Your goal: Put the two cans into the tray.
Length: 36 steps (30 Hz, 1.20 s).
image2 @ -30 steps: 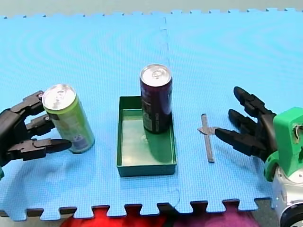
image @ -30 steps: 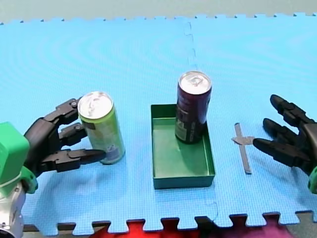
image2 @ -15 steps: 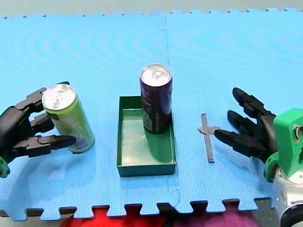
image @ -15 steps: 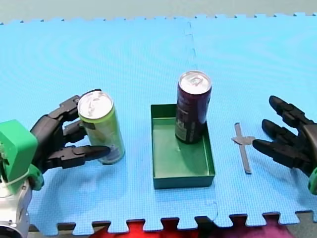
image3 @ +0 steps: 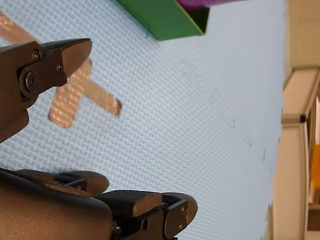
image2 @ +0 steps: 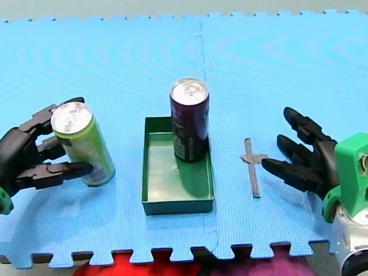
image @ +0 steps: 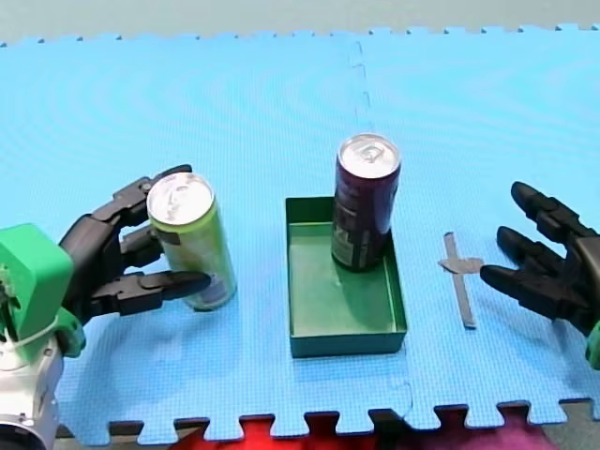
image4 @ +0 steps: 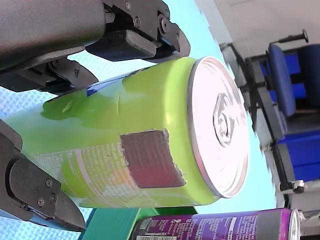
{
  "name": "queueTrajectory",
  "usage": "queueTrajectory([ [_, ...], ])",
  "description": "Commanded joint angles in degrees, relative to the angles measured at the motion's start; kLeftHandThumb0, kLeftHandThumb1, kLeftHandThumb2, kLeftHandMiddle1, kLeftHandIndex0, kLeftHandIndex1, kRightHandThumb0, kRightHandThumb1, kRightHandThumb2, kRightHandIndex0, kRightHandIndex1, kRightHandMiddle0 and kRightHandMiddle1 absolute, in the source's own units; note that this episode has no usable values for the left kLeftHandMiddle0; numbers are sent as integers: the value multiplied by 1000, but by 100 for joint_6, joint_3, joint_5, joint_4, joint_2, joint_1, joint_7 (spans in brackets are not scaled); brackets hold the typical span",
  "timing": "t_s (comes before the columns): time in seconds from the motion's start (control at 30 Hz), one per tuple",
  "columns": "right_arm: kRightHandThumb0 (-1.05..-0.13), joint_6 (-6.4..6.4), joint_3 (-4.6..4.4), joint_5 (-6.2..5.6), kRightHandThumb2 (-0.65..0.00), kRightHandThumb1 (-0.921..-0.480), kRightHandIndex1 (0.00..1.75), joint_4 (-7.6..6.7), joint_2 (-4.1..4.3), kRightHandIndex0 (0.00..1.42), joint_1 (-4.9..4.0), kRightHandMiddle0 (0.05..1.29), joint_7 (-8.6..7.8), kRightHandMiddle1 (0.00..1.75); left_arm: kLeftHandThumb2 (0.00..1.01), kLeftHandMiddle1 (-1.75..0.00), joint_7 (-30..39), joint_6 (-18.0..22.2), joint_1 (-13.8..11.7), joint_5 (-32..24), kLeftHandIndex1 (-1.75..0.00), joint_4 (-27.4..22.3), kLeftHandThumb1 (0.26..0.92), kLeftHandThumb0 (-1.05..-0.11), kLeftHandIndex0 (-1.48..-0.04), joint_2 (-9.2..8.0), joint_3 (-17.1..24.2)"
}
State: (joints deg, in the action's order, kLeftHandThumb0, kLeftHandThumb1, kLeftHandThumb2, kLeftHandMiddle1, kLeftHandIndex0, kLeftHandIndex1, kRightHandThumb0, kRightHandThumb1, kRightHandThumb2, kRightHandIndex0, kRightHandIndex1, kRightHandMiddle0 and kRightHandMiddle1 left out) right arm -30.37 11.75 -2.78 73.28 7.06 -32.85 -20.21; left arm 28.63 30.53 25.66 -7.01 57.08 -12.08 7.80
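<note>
A light-green can (image: 194, 246) stands upright on the blue mat, left of the tray. My left hand (image: 187, 227) is open around it, with fingers behind its top and the thumb across its front. The second wrist view shows those black fingers (image4: 135, 35) around the green can (image4: 135, 155). A purple can (image: 366, 206) stands upright in the far end of the green tray (image: 347, 342). My right hand (image: 504, 236) is off to the right of the tray, above the mat, holding nothing.
A grey tape cross (image: 459, 277) is stuck to the mat between the tray and my right hand, and also appears as a tape cross (image3: 82, 97) in the first wrist view. The mat's jigsaw front edge (image: 309, 422) runs close below the tray.
My left hand has moved a little to the right and its fingers are still open around the green can. The right hand and purple can have barely moved.
</note>
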Motion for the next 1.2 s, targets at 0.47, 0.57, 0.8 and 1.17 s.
queueTrajectory([
  [0.47, -924, -5, 30, -103, -1, -771, 0, -146, 8, 340, 50, 315, 28, 1, 7, -10, 92, 131, 157, 45, -11, 228, 683, -1048, -350, -5, -47],
  [0.57, -924, -7, 34, -128, -2, -775, 0, -190, -5, 338, 65, 315, 28, 1, 7, -9, 151, 133, 159, 37, -9, 231, 686, -1048, -349, -6, -49],
  [0.8, -921, 25, 25, -149, -3, -781, 0, -227, -11, 335, 73, 312, 53, 0, 7, -6, 236, 104, 172, 35, -3, 239, 690, -1048, -341, -5, -49],
  [1.17, -931, 61, -3, -145, -3, -790, 0, -245, -16, 332, 84, 309, 118, 0, 5, -24, 205, 97, 165, 48, -31, 193, 695, -1048, -397, 48, -78],
])
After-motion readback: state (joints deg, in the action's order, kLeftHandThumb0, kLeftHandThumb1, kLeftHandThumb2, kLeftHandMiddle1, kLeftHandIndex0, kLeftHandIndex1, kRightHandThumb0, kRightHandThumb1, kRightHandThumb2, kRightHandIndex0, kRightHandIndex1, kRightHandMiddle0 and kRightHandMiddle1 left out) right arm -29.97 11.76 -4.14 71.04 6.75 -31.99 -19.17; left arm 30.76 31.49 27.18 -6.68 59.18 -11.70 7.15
